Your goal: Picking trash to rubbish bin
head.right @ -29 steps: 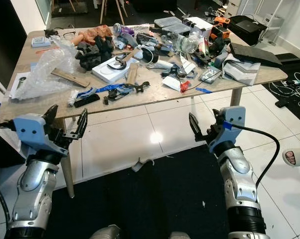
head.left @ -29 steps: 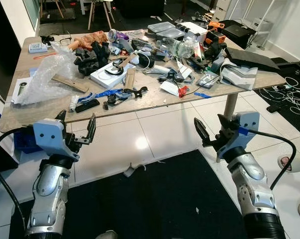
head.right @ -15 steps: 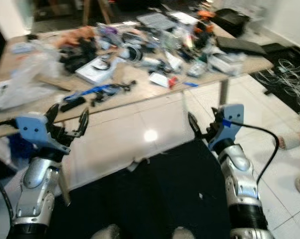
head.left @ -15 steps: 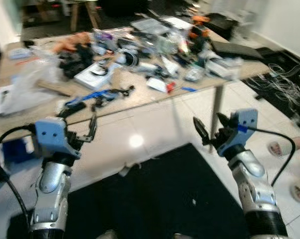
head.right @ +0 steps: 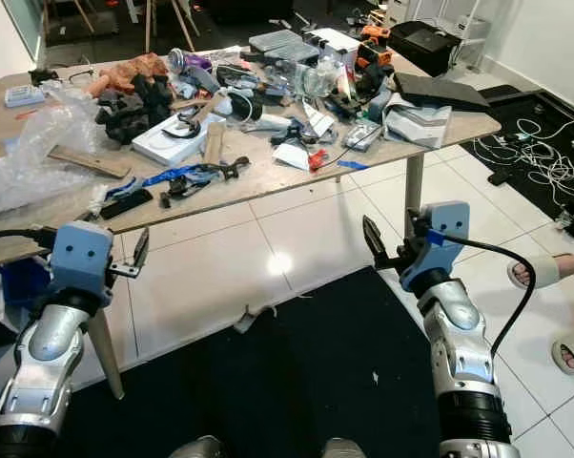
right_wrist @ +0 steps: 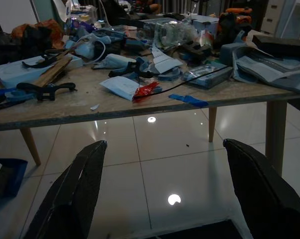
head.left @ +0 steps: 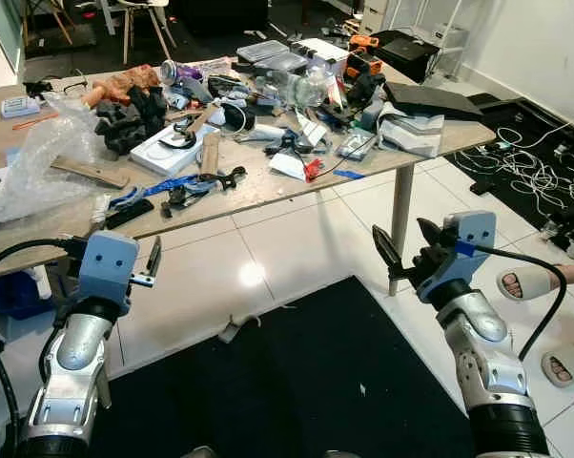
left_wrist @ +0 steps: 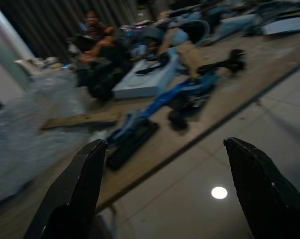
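Writing: you can read no brand, label or text on anything here; it is all too small or blurred.
Left gripper (left_wrist: 162, 189): you have it raised in front of the worktop's near edge, fingers spread wide, nothing between them.
Right gripper (head.left: 406, 252): you hold it up over the dark mat (head.left: 297, 382), near the worktop leg (head.left: 399, 215), fingers spread apart and empty.
Floor scrap (head.left: 232, 329): a crumpled pale piece lies on the white tiles at the mat's far edge, between your two grippers and below both, touching neither.
Person: a foot in a sandal (head.left: 519, 283) rests on the tiles off to your right, a second sandal (head.left: 565, 365) nearer you.
Worktop (head.left: 268, 191): it stands just beyond both grippers, crowded with clutter.
Near-edge clutter: a black clamp (right_wrist: 43, 89), a blue strap (head.left: 168, 184) and a black bar (head.left: 127, 213) lie ahead of your left gripper; a red wrapper (right_wrist: 146, 91) and a strip of blue tape (right_wrist: 188, 99) lie ahead of your right gripper, well apart from its fingertips.
Bubble wrap (head.left: 39, 157): a clear heap on the worktop's left end, beyond your left gripper.
Far right: tangled white cables (head.left: 521, 167) on the floor.
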